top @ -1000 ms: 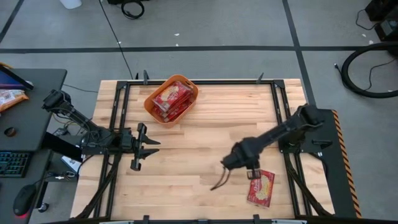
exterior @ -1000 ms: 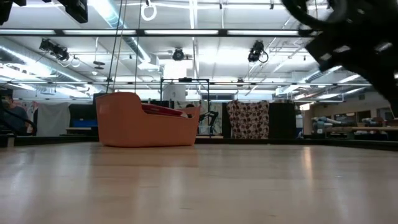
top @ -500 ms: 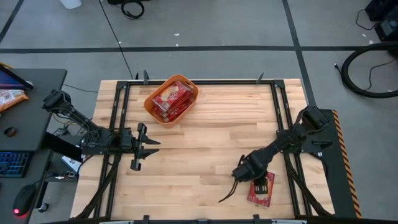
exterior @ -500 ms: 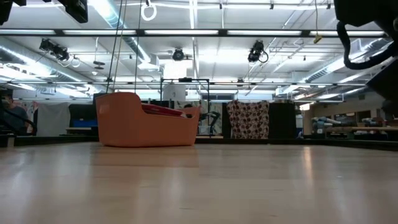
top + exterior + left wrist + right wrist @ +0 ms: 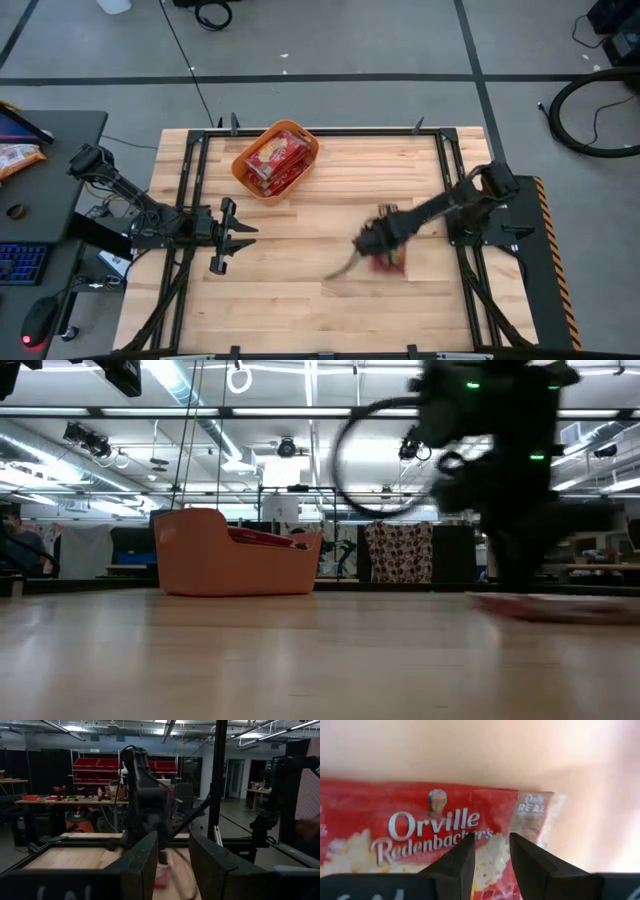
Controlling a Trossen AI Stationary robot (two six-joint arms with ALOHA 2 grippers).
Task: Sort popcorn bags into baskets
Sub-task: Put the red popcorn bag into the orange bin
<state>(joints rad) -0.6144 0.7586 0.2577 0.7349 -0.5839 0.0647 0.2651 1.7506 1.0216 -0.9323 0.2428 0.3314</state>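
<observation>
One red popcorn bag point(image 5: 392, 260) with a yellow-cream picture sits under my right gripper point(image 5: 370, 243), right of the table's middle. It fills the right wrist view point(image 5: 420, 835) and shows as a flat red strip in the low view point(image 5: 555, 607). The right gripper is part open over it. The orange basket point(image 5: 276, 160) stands near the far edge, left of centre, with several red bags lying inside; the low view shows its wall point(image 5: 235, 560). My left gripper point(image 5: 226, 236) waits open at the table's left edge. My right gripper moves the popcorn bag under its two parted fingertips, without pinching it. The fingers come slanting down from the table's right side. The bag lies nearly level; whether it is clear of the wood, I cannot tell.
Black frame rails point(image 5: 190, 190) run along the table's left and right sides. A dark side desk point(image 5: 40, 200) to the left carries a keyboard, a mouse and a paler orange-and-white packet point(image 5: 15, 157). Bare wood point(image 5: 300, 280) lies between the arms.
My right gripper went toward the near right corner and down onto the bag lying there, pressed on it with its fingers apart, then swung toward the far edge and left. The bag has travelled with it from the near right corner to right of the table's middle.
</observation>
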